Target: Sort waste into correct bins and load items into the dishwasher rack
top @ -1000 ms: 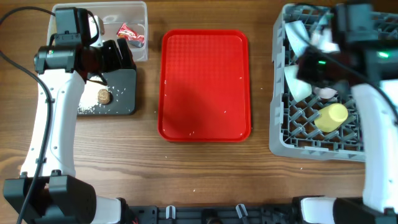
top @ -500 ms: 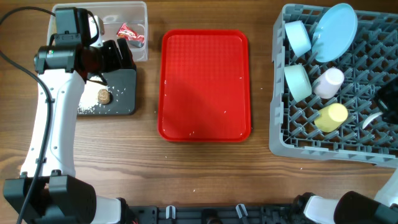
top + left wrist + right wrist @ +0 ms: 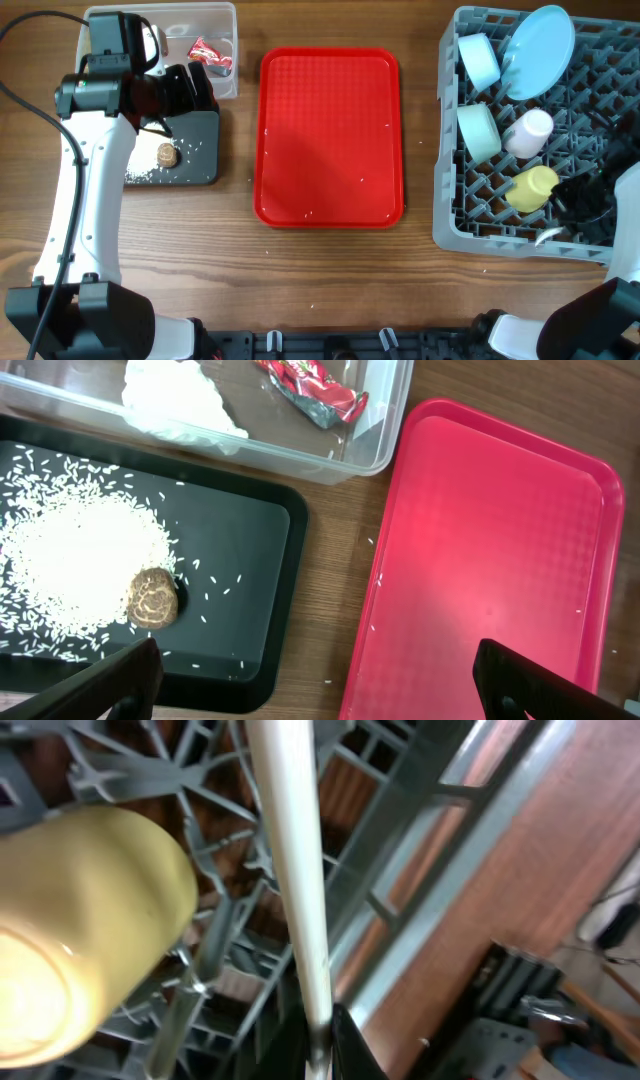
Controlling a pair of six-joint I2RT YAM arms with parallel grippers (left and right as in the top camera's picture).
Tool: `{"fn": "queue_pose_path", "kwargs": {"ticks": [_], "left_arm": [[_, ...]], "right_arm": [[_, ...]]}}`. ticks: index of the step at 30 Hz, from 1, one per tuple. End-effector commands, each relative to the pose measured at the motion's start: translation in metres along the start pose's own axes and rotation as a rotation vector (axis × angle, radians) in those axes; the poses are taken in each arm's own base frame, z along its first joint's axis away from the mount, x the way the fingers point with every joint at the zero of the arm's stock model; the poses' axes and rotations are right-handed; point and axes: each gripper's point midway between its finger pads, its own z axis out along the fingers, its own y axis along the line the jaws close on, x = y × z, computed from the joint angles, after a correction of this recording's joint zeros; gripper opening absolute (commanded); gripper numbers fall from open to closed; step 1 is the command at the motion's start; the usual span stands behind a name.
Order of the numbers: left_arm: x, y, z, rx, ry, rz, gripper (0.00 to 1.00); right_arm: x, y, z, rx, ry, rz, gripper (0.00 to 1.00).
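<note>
Wooden tabletop, seen from above and from both wrists. Flat red serving tray at centre, a few white grains on it.

Far left: clear rectangular plastic tub holds a crinkled red snack wrapper and a crumpled white tissue. Touching its near side, a shallow black rectangular tray holds a heap of loose white rice grains with a small round brown food piece at the heap's edge.

Left gripper hangs over the black tray and the tub's corner, jaws spread wide, nothing between them.

Right side: large square grey lattice rack. In it, a round light-blue plate stands tilted at the far edge, two light-blue bowls sit on edge along the left side, a pink cup and a yellow cup lie near the middle.

Right gripper is over the rack's near right part, jaws pinched on the handle of a white plastic spoon. Spoon runs just beside the yellow cup, above the lattice; whether it touches the dividers, cannot tell.
</note>
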Motion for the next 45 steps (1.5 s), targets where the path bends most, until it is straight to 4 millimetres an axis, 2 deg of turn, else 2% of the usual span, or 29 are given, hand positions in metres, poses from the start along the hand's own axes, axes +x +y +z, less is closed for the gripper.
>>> {"fn": "queue_pose_path", "kwargs": {"ticks": [1,4,6,7,8,9,10,14,17,19,20,23,25,26,27,28,29,32,34,35,37,39,40,42,43,45], "left_arm": [[0.000,0.005,0.004,-0.015,0.007,0.011,1.00],[0.000,0.005,0.004,-0.015,0.006,0.011,1.00],[0.000,0.005,0.004,-0.015,0.006,0.011,1.00],[0.000,0.005,0.004,-0.015,0.007,0.011,1.00],[0.000,0.005,0.004,-0.015,0.006,0.011,1.00],[0.000,0.005,0.004,-0.015,0.006,0.011,1.00],[0.000,0.005,0.004,-0.015,0.006,0.011,1.00],[0.000,0.005,0.004,-0.015,0.006,0.011,1.00],[0.000,0.005,0.004,-0.015,0.006,0.011,1.00],[0.000,0.005,0.004,-0.015,0.006,0.011,1.00],[0.000,0.005,0.004,-0.015,0.006,0.011,1.00],[0.000,0.005,0.004,-0.015,0.006,0.011,1.00],[0.000,0.005,0.004,-0.015,0.006,0.011,1.00],[0.000,0.005,0.004,-0.015,0.006,0.011,1.00],[0.000,0.005,0.004,-0.015,0.006,0.011,1.00],[0.000,0.005,0.004,-0.015,0.006,0.011,1.00],[0.000,0.005,0.004,-0.015,0.006,0.011,1.00],[0.000,0.006,0.004,-0.016,0.006,0.011,1.00],[0.000,0.005,0.004,-0.015,0.006,0.011,1.00],[0.000,0.005,0.004,-0.015,0.006,0.011,1.00],[0.000,0.005,0.004,-0.015,0.006,0.011,1.00],[0.000,0.005,0.004,-0.015,0.006,0.011,1.00],[0.000,0.005,0.004,-0.015,0.006,0.011,1.00],[0.000,0.005,0.004,-0.015,0.006,0.011,1.00],[0.000,0.005,0.004,-0.015,0.006,0.011,1.00],[0.000,0.005,0.004,-0.015,0.006,0.011,1.00]], "right_arm": [[-0.002,0.005,-0.001,-0.031,-0.005,0.053,0.04],[-0.004,0.015,-0.002,-0.081,-0.006,0.121,0.04],[-0.004,0.017,-0.002,-0.097,0.001,0.113,0.04],[-0.002,0.016,-0.002,-0.092,0.004,0.067,0.08],[-0.001,0.015,-0.002,-0.088,0.007,0.012,0.24],[0.001,0.014,-0.002,-0.083,0.012,-0.019,0.55],[0.003,0.013,-0.002,-0.078,0.019,-0.043,0.63],[0.006,0.016,-0.002,-0.099,0.036,-0.053,0.64],[0.007,0.033,-0.018,-0.210,0.031,-0.158,0.64],[0.006,0.044,-0.044,-0.316,-0.020,-0.232,0.65],[0.004,0.049,-0.070,-0.389,-0.088,-0.288,0.66],[0.013,0.051,-0.190,-0.664,-0.484,-0.561,0.77],[0.044,0.043,-0.251,-0.805,-0.699,-0.750,0.82],[0.077,0.032,-0.287,-0.910,-0.838,-0.849,0.88],[0.096,0.022,-0.304,-0.954,-0.922,-0.894,0.92],[0.109,0.012,-0.312,-0.963,-0.979,-0.901,0.94],[0.121,0.002,-0.315,-0.977,-0.996,-0.886,1.00],[0.137,-0.007,-0.308,-1.059,-0.857,-0.724,1.00],[0.127,-0.017,-0.287,-0.943,-0.824,-0.658,1.00],[0.128,-0.018,-0.282,-0.929,-0.806,-0.655,1.00],[0.123,-0.016,-0.292,-0.946,-0.856,-0.662,1.00],[0.131,-0.007,-0.314,-0.996,-0.982,-0.833,1.00],[0.146,-0.001,-0.327,-1.031,-1.076,-1.027,1.00],[0.170,0.005,-0.338,-1.072,-1.216,-1.309,1.00],[0.175,0.007,-0.339,-1.085,-1.256,-1.383,1.00],[0.172,0.014,-0.335,-1.119,-1.244,-1.386,1.00]]}}
